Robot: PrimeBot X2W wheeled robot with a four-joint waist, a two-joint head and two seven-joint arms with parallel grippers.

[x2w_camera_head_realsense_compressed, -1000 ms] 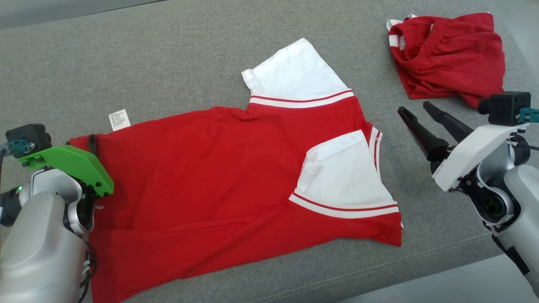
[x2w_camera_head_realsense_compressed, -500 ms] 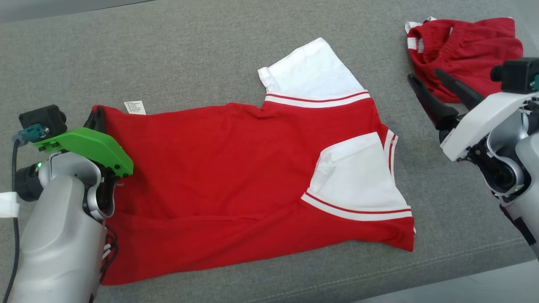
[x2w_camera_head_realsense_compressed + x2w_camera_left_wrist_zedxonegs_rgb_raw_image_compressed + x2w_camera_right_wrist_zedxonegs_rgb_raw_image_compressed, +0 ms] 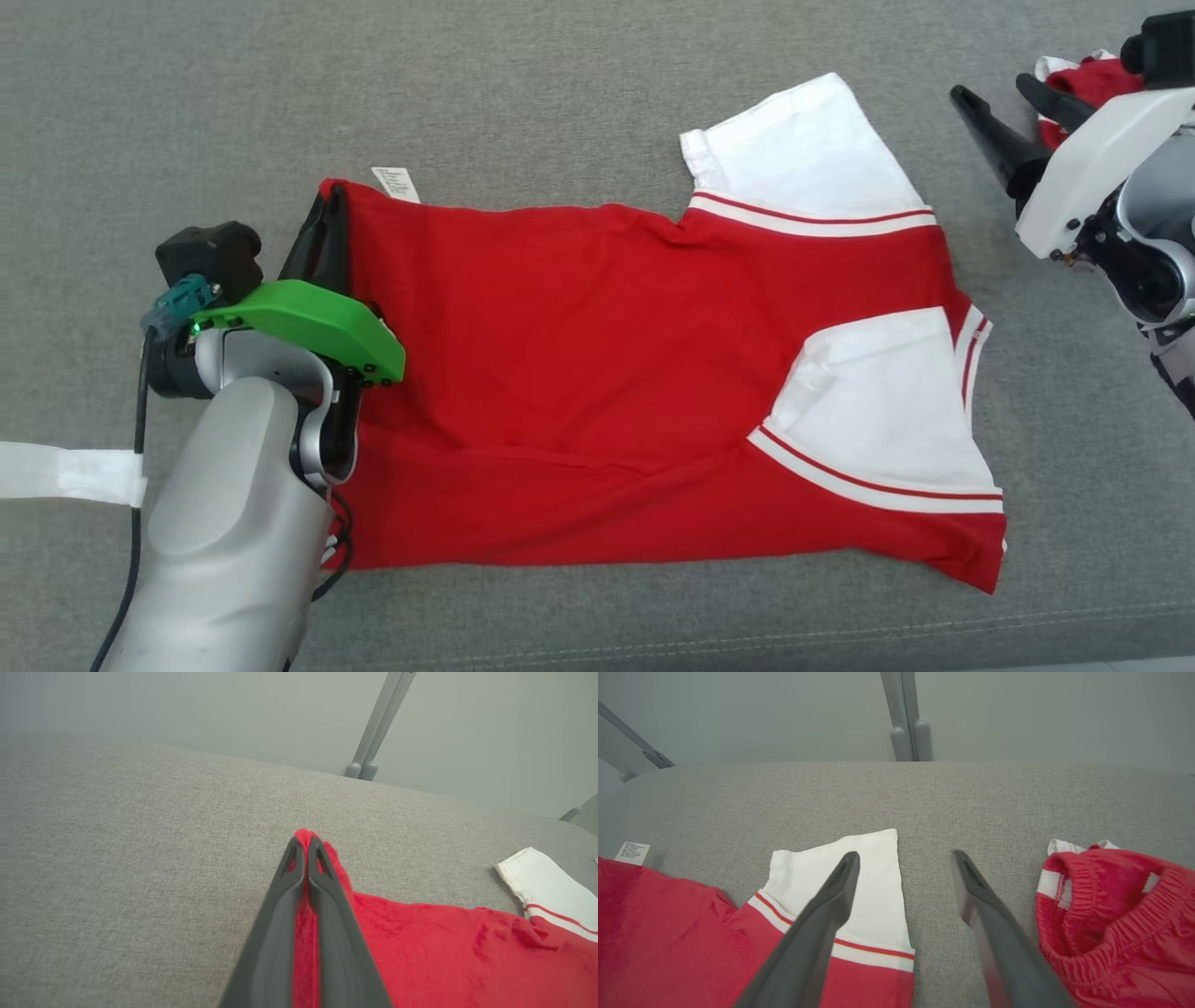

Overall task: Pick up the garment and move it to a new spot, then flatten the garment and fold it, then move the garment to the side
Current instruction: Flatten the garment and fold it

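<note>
The garment (image 3: 607, 345) is a red T-shirt with white sleeves, spread across the grey padded surface (image 3: 560, 93). One sleeve is folded in over its body. My left gripper (image 3: 327, 201) is shut on the far left corner of the hem. In the left wrist view its fingers (image 3: 306, 842) pinch a ridge of the red garment (image 3: 444, 952), raised slightly off the surface. My right gripper (image 3: 994, 91) hangs open at the upper right. In the right wrist view it (image 3: 906, 856) is above the far white sleeve (image 3: 873, 891), holding nothing.
A crumpled pair of red shorts (image 3: 1111, 924) with white trim lies right of the right gripper, at the head view's corner (image 3: 1083, 79). A white label (image 3: 396, 183) sticks out by the gripped corner. White tape (image 3: 65, 471) is at left. Metal posts (image 3: 906, 718) stand behind.
The left gripper has shut on the hem corner. The head camera has moved, shifting the whole picture right. The right gripper has stayed open.
</note>
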